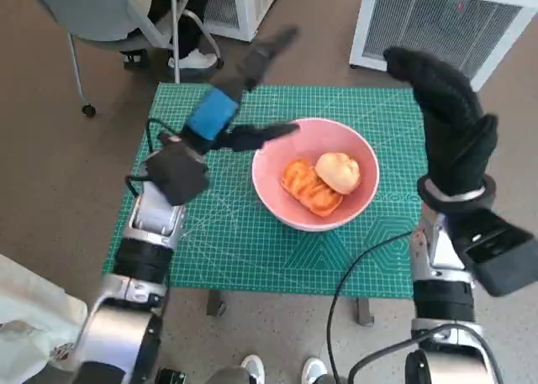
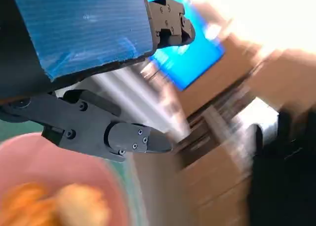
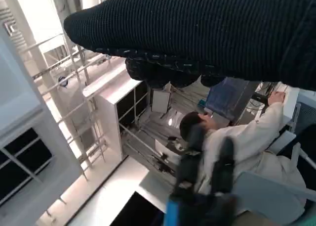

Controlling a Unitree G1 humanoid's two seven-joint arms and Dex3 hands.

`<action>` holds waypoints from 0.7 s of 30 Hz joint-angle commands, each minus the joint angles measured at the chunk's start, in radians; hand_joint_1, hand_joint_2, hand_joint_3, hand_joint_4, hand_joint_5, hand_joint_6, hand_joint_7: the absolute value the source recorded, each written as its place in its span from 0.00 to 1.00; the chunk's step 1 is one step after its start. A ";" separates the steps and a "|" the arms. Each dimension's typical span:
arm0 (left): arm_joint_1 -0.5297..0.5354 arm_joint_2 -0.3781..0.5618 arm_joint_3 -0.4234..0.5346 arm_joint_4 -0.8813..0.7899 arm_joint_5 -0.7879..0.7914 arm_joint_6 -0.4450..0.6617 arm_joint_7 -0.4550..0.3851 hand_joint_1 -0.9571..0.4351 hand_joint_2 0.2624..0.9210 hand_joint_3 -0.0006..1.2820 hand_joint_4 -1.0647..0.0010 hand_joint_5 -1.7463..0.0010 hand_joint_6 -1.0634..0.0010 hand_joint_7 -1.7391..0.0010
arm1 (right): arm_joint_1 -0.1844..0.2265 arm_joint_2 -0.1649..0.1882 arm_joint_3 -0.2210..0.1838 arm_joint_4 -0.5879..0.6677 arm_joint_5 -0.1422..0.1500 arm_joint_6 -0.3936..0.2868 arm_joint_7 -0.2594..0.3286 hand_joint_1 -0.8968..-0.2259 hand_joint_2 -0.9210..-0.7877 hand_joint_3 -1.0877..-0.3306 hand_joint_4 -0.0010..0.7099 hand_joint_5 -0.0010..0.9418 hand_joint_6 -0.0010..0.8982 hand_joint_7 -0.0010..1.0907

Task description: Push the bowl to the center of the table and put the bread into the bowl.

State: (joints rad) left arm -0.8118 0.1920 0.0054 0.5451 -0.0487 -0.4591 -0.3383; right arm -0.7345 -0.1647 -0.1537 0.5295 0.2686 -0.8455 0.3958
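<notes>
My desk (image 1: 252,258), covered by a green cutting mat, fills the middle of the head view. The pink bowl (image 1: 316,175) sits near the mat's center, slightly right of the frame's middle. Inside it the bread (image 1: 338,172) lies at the right, touching an orange piece (image 1: 309,187) at its left. My left robot hand (image 1: 244,94) is raised at the upper left of the bowl, fingers spread and holding nothing; one finger points toward the bowl's left rim, another toward the top of the frame. My right robot hand (image 1: 450,119) stands at the right edge of the mat, gloved fingers stretched upward, empty. In the right wrist view a person (image 3: 247,147) in a pale top sits at lower right.
</notes>
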 commanded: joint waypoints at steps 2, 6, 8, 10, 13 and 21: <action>0.060 -0.067 0.040 -0.101 -0.066 -0.069 0.048 0.42 1.00 0.19 0.78 0.97 0.84 0.83 | -0.006 -0.002 -0.001 -0.039 -0.018 0.054 -0.036 0.46 0.00 0.43 0.45 0.01 0.00 0.66; 0.086 -0.092 0.054 -0.132 -0.078 -0.111 0.075 0.46 1.00 0.20 0.77 0.98 0.84 0.81 | -0.011 0.003 0.002 -0.065 -0.030 0.080 -0.062 0.47 0.00 0.43 0.45 0.01 0.00 0.67; 0.098 -0.099 0.058 -0.143 -0.083 -0.129 0.081 0.47 1.00 0.21 0.77 0.99 0.85 0.79 | -0.013 0.007 0.003 -0.076 -0.038 0.090 -0.077 0.47 0.00 0.43 0.45 0.01 0.00 0.67; 0.107 -0.101 0.062 -0.149 -0.089 -0.144 0.080 0.47 1.00 0.21 0.77 0.99 0.86 0.78 | -0.016 0.010 0.005 -0.084 -0.048 0.096 -0.090 0.47 0.00 0.43 0.45 0.01 0.00 0.67; 0.116 -0.103 0.064 -0.156 -0.099 -0.161 0.075 0.47 1.00 0.21 0.77 0.99 0.87 0.78 | -0.024 0.015 0.006 -0.089 -0.062 0.103 -0.105 0.47 0.00 0.43 0.45 0.01 0.00 0.66; 0.120 -0.093 0.062 -0.163 -0.109 -0.184 0.053 0.47 1.00 0.24 0.77 1.00 0.88 0.77 | -0.051 0.019 0.014 -0.077 -0.115 0.100 -0.149 0.44 0.00 0.43 0.45 0.01 0.00 0.64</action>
State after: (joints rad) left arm -0.6974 0.0934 0.0619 0.3998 -0.1425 -0.6248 -0.2756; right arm -0.7806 -0.1514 -0.1459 0.4414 0.1774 -0.7524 0.2668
